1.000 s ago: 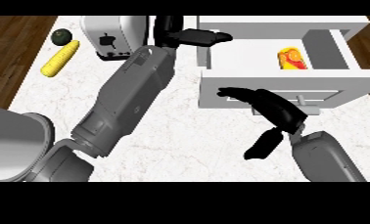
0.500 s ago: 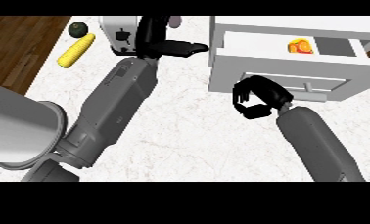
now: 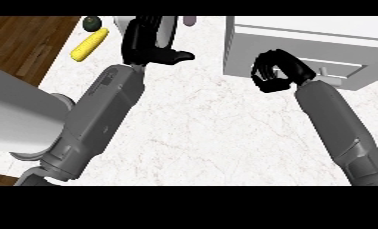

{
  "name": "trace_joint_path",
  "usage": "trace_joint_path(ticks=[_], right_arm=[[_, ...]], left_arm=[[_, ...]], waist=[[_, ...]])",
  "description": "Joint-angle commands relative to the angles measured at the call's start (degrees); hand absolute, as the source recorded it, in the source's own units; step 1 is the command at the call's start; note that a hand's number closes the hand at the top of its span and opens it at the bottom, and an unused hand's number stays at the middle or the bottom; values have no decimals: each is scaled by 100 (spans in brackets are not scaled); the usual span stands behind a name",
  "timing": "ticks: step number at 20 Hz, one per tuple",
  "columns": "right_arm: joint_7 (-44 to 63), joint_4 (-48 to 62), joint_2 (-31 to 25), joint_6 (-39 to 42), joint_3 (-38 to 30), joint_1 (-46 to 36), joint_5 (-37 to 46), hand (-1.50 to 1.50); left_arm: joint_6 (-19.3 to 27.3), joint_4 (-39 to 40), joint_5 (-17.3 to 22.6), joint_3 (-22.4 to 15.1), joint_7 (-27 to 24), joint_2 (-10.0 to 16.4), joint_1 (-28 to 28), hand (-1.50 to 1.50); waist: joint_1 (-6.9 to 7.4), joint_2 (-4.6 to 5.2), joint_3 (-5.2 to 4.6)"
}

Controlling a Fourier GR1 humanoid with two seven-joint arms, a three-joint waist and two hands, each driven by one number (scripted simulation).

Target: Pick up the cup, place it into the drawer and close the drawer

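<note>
The drawer [image 3: 325,68] at the desk's [image 3: 214,123] far right corner, open a second ago with the cup showing inside, now looks pushed in, and the cup is out of sight, presumably inside. The right hand [image 3: 277,70] sits at its front, fingers curled on nothing, while the left hand [image 3: 151,48] rests open near the far edge. The task seems all but done.

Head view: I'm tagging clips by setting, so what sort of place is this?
Most likely a kitchen: a white marbled counter carries a white drawer unit and a yellow corn cob, with wooden floor beyond its left edge.
</note>
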Motion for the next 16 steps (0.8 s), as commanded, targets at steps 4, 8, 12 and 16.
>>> trace_joint_path(ticks=[4, 8, 12, 16], right_arm=[[132, 597, -597, -108, -692, -891, -286, 150], [183, 538, -634, -7, -805, -983, -438, 150], [176, 415, -772, 252, -839, -1013, -546, 150], [187, 280, -936, 495, -964, -961, -743, 150]], left_arm=[[-351, -257, 17, -36, 91, 318, 326, -150], [-435, -349, 80, -10, 191, 355, 348, -150], [-529, -408, 49, -68, 180, 371, 416, -150], [-633, -480, 132, 5, 279, 499, 416, -150]], waist=[[261, 96, -11], [311, 106, -14], [381, 144, -18], [439, 136, -17]])
